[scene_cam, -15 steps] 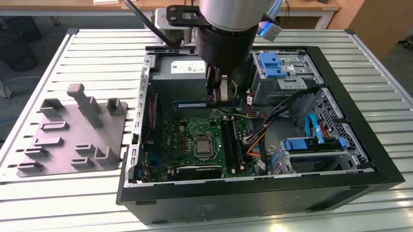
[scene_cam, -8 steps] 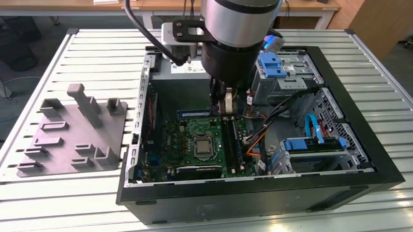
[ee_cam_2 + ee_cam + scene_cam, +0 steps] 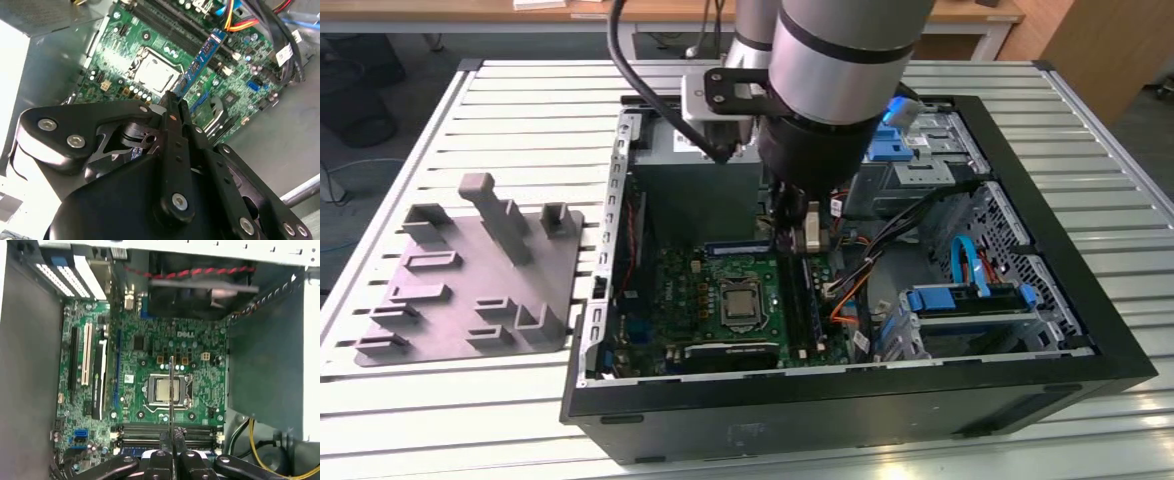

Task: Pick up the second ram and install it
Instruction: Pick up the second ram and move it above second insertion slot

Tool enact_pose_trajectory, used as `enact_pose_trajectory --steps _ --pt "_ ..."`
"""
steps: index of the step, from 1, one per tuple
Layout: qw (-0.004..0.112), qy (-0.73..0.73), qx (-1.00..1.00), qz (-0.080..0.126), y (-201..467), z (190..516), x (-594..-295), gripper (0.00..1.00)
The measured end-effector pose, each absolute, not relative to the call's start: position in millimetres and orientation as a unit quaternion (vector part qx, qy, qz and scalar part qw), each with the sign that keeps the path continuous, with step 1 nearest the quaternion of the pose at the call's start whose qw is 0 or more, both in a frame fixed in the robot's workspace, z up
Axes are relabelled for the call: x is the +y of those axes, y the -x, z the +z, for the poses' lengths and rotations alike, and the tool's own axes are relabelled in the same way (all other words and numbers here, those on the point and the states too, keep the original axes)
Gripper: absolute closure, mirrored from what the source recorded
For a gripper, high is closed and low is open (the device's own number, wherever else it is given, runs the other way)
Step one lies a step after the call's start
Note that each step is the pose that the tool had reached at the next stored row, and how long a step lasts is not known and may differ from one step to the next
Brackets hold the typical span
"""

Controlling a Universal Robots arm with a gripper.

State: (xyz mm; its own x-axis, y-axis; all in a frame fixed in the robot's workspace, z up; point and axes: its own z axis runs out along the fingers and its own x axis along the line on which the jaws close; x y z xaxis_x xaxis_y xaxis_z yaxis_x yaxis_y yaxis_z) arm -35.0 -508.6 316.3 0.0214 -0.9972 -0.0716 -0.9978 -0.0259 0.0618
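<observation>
The black two-fingered end effector (image 3: pixel 172 101) is clamped on the second ram (image 3: pixel 199 64), a long, thin, blue circuit-board stick with dark chips, which shows edge-on in the first wrist view (image 3: pixel 171 390). The stick is over the green motherboard (image 3: pixel 200 340), close to its black memory slots (image 3: pixel 200 430); contact cannot be told. The board lies inside an open black computer case (image 3: pixel 854 410) on a white slatted surface (image 3: pixel 520 100).

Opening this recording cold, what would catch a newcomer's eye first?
The arm reaches into an open PC case, its gripper shut on the ram above the motherboard, near the CPU socket. A grey fixture with upright posts sits outside the case, at the exterior view's left.
</observation>
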Motion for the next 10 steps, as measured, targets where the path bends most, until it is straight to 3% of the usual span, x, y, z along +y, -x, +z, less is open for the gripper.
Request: enact_pose_trajectory --steps 10 --pt "0.003 0.714 0.698 0.047 21.9 298.2 -510.0 0.86"
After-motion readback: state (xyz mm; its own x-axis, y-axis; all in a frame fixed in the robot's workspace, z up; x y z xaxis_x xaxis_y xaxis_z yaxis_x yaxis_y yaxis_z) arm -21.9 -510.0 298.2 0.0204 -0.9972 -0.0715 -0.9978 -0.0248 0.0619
